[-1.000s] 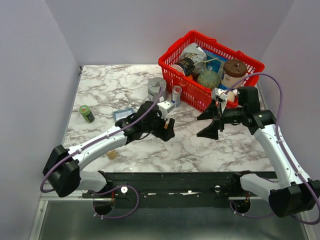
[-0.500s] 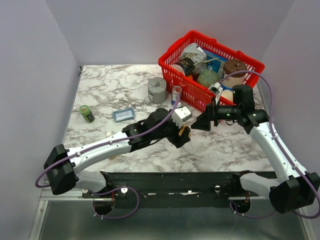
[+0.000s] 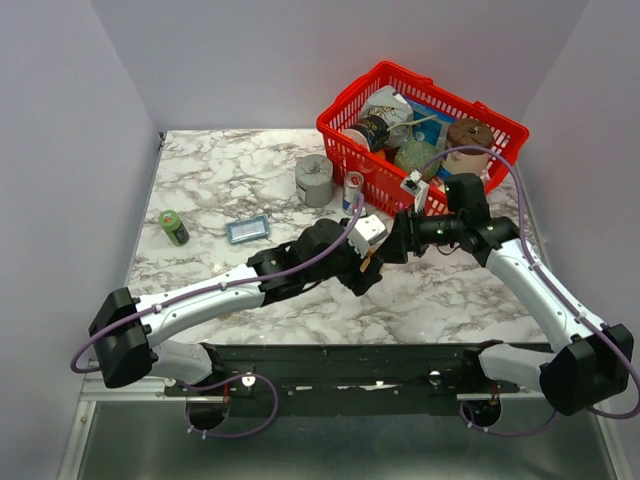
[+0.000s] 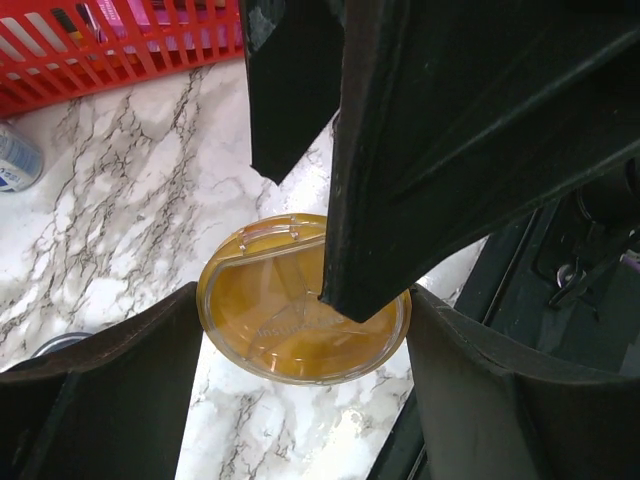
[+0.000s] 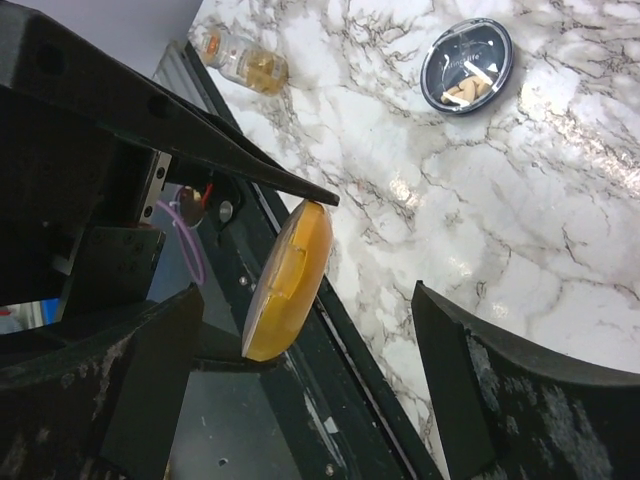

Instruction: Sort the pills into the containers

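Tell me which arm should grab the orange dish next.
Probably right: the left hand clamps the orange dish by its rim, while the open right hand faces it, holding nothing.

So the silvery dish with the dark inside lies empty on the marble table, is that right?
Not empty: the right wrist view shows several pale pills inside the silvery dish. The dish does lie on the marble table.

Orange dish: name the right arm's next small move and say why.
Probably ease the right gripper a little further in and close it on the free edge of the orange dish. The left gripper holds that dish off the marble table, and the right jaws stand open either side of it, not gripping.
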Controlling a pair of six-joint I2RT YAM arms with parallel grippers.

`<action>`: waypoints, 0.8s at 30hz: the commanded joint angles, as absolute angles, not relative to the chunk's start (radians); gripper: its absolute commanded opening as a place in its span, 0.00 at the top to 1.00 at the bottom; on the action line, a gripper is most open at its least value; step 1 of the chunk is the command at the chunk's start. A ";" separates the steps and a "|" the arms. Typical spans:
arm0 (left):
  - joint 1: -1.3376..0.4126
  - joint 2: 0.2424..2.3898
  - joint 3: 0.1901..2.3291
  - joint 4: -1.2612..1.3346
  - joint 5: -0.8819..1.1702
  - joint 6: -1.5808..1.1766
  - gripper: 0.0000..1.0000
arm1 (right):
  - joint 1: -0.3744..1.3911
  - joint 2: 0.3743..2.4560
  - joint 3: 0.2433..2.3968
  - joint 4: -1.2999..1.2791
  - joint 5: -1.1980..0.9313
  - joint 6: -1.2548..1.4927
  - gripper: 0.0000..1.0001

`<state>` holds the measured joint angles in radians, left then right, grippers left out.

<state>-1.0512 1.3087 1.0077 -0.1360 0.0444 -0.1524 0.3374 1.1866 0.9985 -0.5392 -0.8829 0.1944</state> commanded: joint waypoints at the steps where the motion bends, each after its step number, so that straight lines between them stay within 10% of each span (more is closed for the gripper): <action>1: -1.061 1.327 1.061 -0.110 0.008 -0.127 0.68 | 0.357 1.219 0.989 -0.528 -0.836 0.224 0.10; 15: -1.063 1.351 1.095 -0.130 -0.052 -0.117 0.65 | 0.374 1.281 1.031 -0.512 -0.925 0.279 0.43; 24: -1.063 1.305 1.062 -0.103 -0.071 -0.136 0.36 | 0.374 1.284 0.997 -0.414 -1.054 0.362 0.65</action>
